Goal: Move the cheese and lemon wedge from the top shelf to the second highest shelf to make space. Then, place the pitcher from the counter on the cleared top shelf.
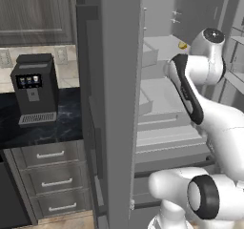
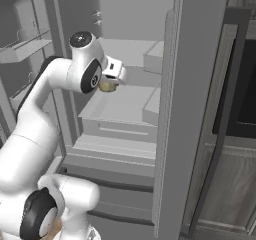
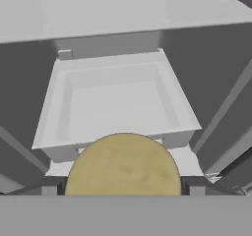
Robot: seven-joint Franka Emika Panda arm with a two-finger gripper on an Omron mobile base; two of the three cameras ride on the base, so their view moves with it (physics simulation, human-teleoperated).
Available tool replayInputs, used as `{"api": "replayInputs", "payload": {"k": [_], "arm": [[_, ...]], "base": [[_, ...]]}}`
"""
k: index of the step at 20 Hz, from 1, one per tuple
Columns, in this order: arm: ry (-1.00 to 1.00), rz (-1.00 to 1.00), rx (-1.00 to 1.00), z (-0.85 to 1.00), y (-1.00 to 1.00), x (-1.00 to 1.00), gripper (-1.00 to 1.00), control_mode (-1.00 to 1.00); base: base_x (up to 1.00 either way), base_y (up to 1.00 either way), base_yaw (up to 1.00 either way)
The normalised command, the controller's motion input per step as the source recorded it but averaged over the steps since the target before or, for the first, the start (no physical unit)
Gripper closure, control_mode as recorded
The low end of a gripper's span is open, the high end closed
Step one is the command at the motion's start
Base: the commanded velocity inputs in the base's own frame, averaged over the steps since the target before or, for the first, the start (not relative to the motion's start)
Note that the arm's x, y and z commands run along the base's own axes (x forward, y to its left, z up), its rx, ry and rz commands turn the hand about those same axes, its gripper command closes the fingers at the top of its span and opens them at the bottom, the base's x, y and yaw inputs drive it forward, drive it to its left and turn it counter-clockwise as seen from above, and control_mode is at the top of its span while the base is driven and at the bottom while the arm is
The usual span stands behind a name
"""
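Stage 1 looks part done: the fingers (image 2: pixel 106 86) are clamped wide on the cheese (image 3: pixel 123 164), carried over the second highest shelf (image 2: pixel 125 104), while the lemon wedge (image 1: pixel 182 45) waits on the top shelf (image 1: pixel 164 44), pitcher placement pending.

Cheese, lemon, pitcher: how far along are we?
Done: nothing placed yet. In hand: the cheese sits between the gripper's fingers, off the top shelf, apparently headed for the second highest shelf. Left: set it down, move the lemon wedge, which lies on the top shelf, then the pitcher.
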Motion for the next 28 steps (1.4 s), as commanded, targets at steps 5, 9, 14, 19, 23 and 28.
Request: {"api": "replayInputs", "payload": {"k": [5, 9, 14, 19, 23, 28], "arm": [[0.0, 0.0, -0.02, -0.66, -0.01, -0.69, 1.0, -1.0], [0.0, 0.0, -0.01, -0.64, 0.0, -0.16, 1.0, -1.0], [-0.02, 0.0, 0.0, -0.41, 0.0, 0.11, 1.0, -1.0], [-0.08, 0.0, 0.0, -0.29, 0.0, 0.32, 1.0, -1.0], [-0.06, 0.0, 0.0, -0.24, 0.0, 0.37, 1.0, -1.0], [0.0, 0.0, 0.02, -0.09, 0.0, 0.42, 1.0, -1.0]], "base": [[0.0, 0.0, 0.0], [0.0, 0.0, 0.0], [0.0, 0.0, 0.0], [0.0, 0.0, 0.0], [0.0, 0.0, 0.0], [0.0, 0.0, 0.0]]}}
